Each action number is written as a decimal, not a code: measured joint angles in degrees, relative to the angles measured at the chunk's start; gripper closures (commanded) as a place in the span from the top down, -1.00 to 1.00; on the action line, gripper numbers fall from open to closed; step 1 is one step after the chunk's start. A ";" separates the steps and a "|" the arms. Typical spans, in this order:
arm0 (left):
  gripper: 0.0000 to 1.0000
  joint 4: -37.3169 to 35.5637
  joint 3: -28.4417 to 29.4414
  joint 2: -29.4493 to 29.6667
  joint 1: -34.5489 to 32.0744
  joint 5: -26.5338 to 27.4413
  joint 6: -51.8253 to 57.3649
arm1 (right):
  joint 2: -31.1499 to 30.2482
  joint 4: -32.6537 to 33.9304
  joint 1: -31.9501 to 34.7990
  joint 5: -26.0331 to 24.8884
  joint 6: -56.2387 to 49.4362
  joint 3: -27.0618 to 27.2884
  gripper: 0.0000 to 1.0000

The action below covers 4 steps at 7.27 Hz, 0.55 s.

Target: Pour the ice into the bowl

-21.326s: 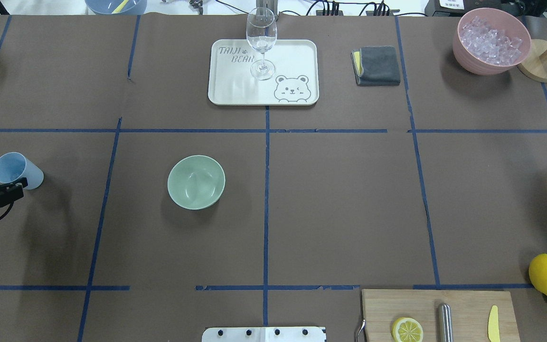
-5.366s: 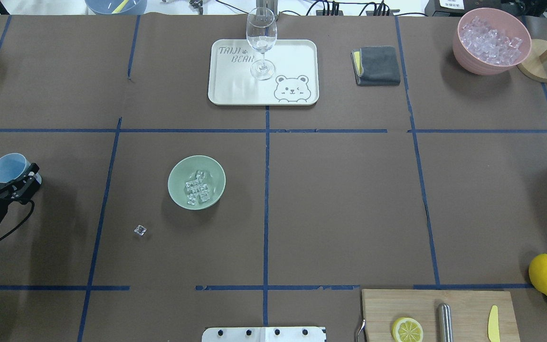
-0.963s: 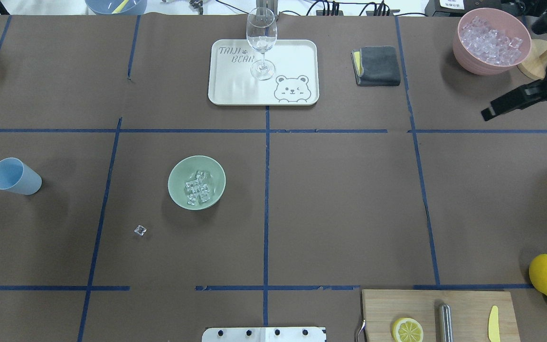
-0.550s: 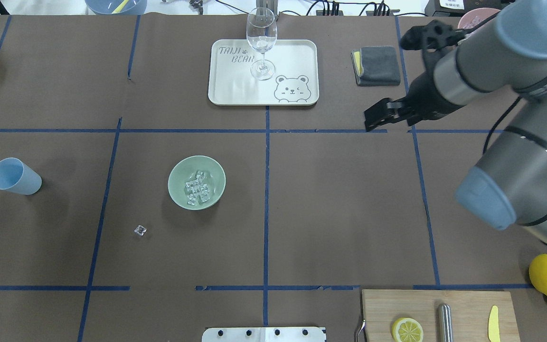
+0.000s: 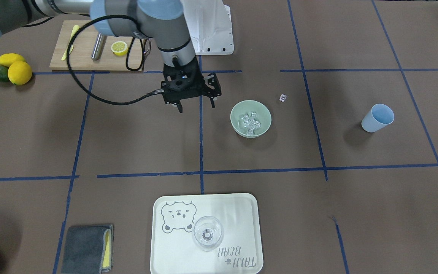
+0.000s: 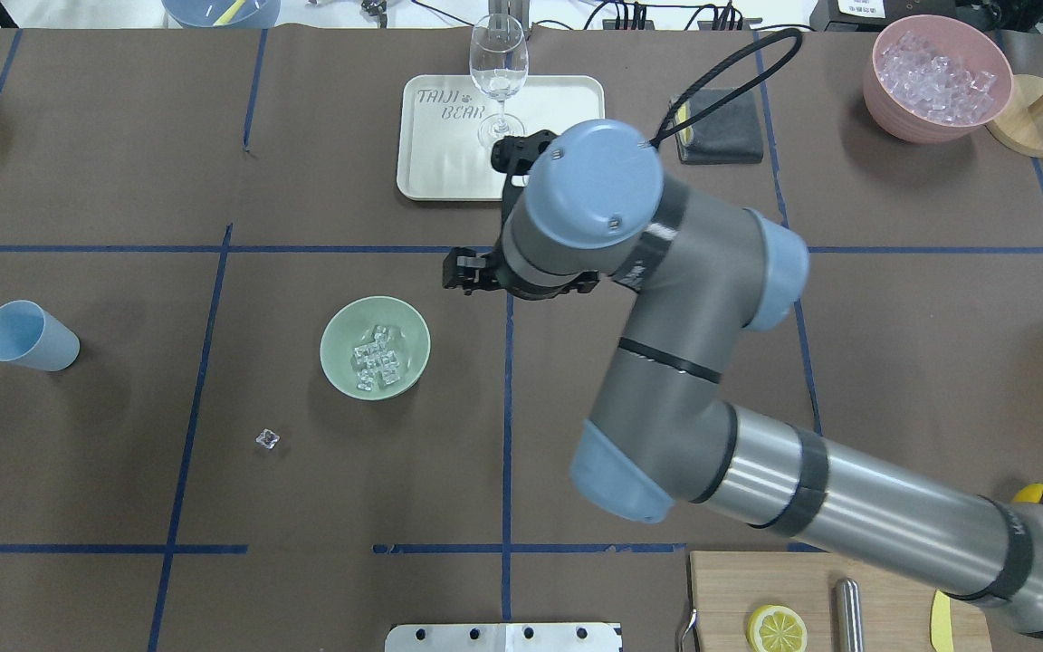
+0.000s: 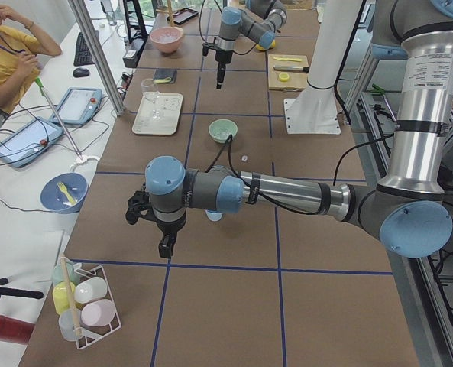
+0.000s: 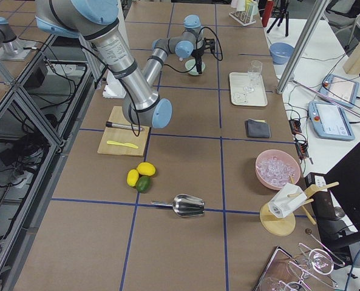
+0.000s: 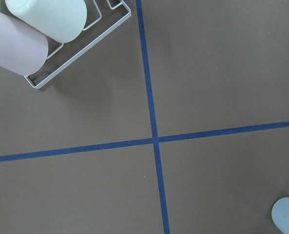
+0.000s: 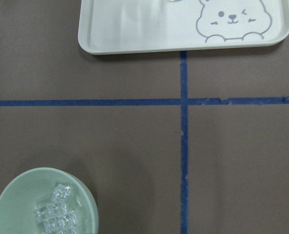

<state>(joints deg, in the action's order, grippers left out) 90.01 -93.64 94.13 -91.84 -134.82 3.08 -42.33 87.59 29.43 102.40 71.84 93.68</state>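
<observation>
Right gripper (image 5: pixel 196 108) hangs well above bare table just beside the sage-green bowl (image 5: pixel 235 114), on the side away from the light blue cup (image 5: pixel 376 118). In the front-facing view its two fingers stand apart with nothing between them. The ice (image 5: pixel 250 121) lies heaped in the bowl's bottom. One stray cube (image 5: pixel 283 97) sits on the table near the bowl, toward the robot's base.

Overhead, the right arm's wrist covers most of that gripper. Only a black edge shows near the bowl's rim, so the spread of the jaws cannot be read there. This view adds the pink bowl (image 6: pixel 893 118) of spare ice at the far corner.

From the table's left end, the left gripper (image 7: pixel 165 246) hangs near the wire rack (image 7: pixel 85 306) of cups, well apart from the bowl. I cannot tell whether it is parted or closed, and its arm hides most of the cup.

From the right end, the right gripper is small and far, close by the bowl. A metal scoop (image 8: pixel 189 206) shows clearly here.

The left wrist camera sees a corner of the rack, a tape cross and a sliver of the cup, but no fingers. The right wrist camera sees the bowl with its ice and the edge of the bear tray (image 10: pixel 134 34). The stray cube falls outside its frame.

The pour looks nearly done, apart from that one cube. With the gripper well above the rim, a sideways sweep would pass over the bowl. The cube itself is small and glassy and would likely slip out of a pinch.
</observation>
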 measured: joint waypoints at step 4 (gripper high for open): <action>1.00 0.33 0.00 0.00 0.02 -0.08 0.06 | 9.43 -3.50 -3.72 -2.84 1.50 -17.27 0.69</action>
<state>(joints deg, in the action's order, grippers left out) 90.34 -93.64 94.13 -91.83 -134.91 3.13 -32.90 84.09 25.71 99.56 73.34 76.41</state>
